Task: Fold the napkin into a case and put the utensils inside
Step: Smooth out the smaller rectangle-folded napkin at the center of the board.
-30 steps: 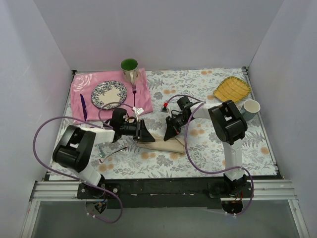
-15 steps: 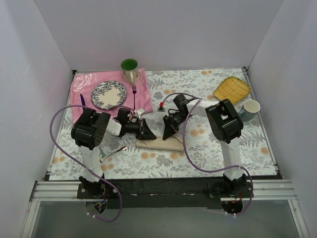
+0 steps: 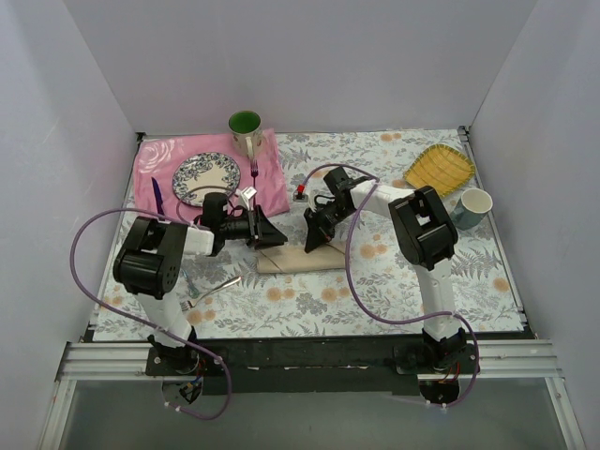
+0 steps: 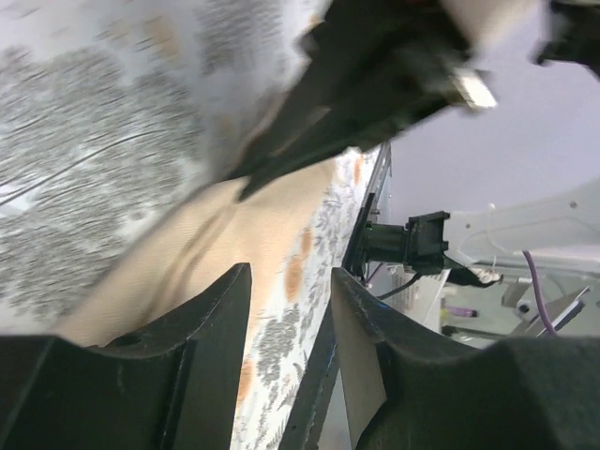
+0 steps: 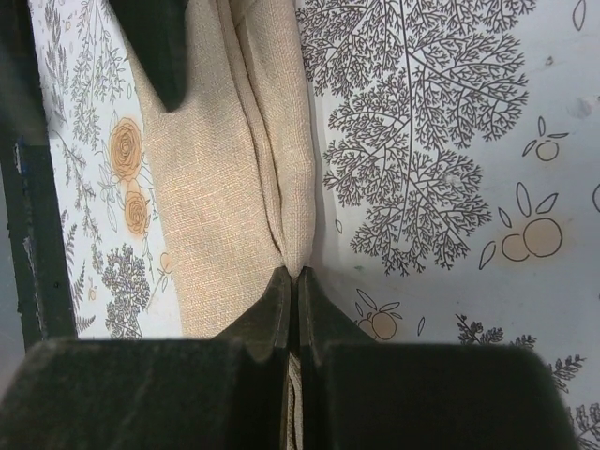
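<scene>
The napkin (image 3: 298, 261) lies on the floral tablecloth as a narrow beige oblong, folded lengthwise. My right gripper (image 3: 313, 241) is at its far long edge, shut on a pinched fold of the cloth (image 5: 298, 267). In the right wrist view the napkin (image 5: 220, 178) stretches away from the fingertips. My left gripper (image 3: 273, 235) hovers over the napkin's left end, open, with nothing between its fingers (image 4: 225, 309); the napkin (image 4: 202, 239), tablecloth and my right gripper and arm show beyond them. One slim metal utensil (image 3: 214, 290) lies on the table left of the napkin.
A pink mat (image 3: 272, 183) at the far left carries a patterned plate (image 3: 206, 178), a purple fork (image 3: 254, 174), a dark purple utensil (image 3: 157, 199) and a green mug (image 3: 246, 131). A yellow dish (image 3: 439, 169) and white cup (image 3: 474, 206) stand at the far right.
My left gripper has let go and moved toward the far side of the table, its jaws now apart. The napkin has shifted slightly away from the arms and lies as a straighter oblong. My right gripper keeps its pinch.
</scene>
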`<state>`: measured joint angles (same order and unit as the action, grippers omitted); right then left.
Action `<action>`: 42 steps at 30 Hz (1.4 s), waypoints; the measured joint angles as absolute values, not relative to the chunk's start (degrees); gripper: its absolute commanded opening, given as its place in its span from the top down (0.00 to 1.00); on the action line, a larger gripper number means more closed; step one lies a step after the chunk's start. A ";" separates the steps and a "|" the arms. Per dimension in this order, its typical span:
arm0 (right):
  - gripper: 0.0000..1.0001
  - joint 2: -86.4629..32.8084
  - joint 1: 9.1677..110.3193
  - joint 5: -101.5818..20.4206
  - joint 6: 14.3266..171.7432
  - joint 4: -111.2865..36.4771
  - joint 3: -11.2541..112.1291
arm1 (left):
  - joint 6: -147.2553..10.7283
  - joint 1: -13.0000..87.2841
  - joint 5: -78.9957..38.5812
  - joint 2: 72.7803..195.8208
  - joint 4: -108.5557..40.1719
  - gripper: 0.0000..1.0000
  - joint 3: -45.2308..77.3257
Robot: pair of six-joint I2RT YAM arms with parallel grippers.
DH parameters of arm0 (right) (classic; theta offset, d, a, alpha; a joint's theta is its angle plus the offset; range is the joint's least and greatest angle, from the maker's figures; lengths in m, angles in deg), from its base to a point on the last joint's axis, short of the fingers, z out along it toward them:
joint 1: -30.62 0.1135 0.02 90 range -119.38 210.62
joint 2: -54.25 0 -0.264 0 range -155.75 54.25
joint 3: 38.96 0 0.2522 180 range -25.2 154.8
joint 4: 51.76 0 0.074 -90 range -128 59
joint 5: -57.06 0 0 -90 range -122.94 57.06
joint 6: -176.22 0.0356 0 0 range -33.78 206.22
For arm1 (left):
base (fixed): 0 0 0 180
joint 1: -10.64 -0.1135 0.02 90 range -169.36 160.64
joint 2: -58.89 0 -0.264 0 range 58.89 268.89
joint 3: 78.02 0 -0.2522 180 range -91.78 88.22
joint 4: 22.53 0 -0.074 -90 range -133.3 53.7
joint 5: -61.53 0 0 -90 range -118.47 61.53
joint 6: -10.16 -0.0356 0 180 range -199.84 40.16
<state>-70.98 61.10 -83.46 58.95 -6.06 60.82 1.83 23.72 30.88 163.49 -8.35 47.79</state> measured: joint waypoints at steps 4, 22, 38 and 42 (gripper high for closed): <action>0.99 -71.28 60.96 -84.18 58.54 -6.08 60.84 | 0.56 25.69 31.56 156.23 -9.01 0.65 47.84; 0.34 -70.91 60.68 -85.17 60.75 -6.60 61.35 | 4.80 28.97 29.31 172.12 -9.66 0.87 46.96; 0.63 -51.30 52.48 -85.43 86.38 -22.12 39.75 | 5.04 28.47 30.29 173.13 -10.65 0.90 46.15; 0.64 -52.35 50.21 -87.29 94.67 -27.76 31.86 | 5.04 28.45 30.27 173.13 -10.65 0.90 46.15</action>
